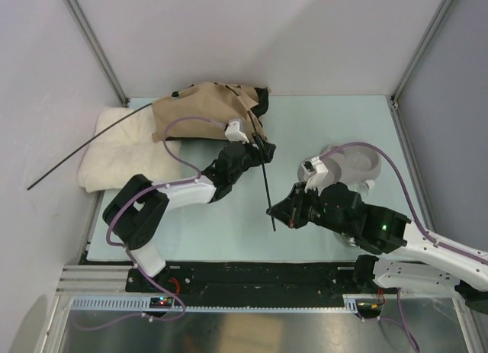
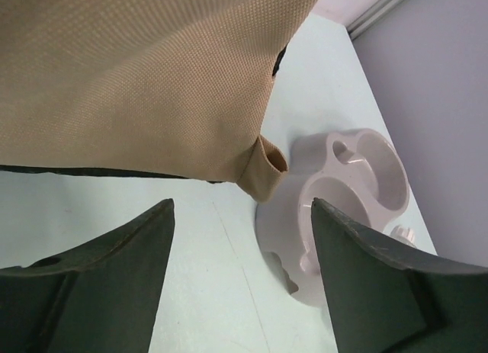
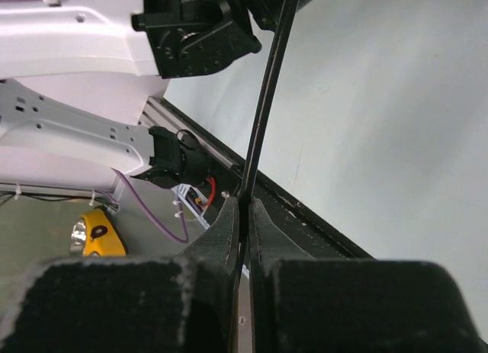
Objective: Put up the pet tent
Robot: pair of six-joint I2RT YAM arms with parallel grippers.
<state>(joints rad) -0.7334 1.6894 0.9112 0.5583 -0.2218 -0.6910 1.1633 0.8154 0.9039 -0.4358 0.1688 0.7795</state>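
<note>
Pole (image 3: 267, 86) pinched in right hand (image 3: 245, 206); pale dish (image 2: 358, 178) contents unclear.

The crumpled pet tent (image 1: 202, 109) lay far left on the surface (image 1: 229, 223) beside a cream cushion (image 1: 122, 155). The right tool (image 1: 276, 213) pinched the near end of a dark pole (image 1: 265, 184); the left tool (image 1: 259, 147) sat at the tent's edge.
</note>
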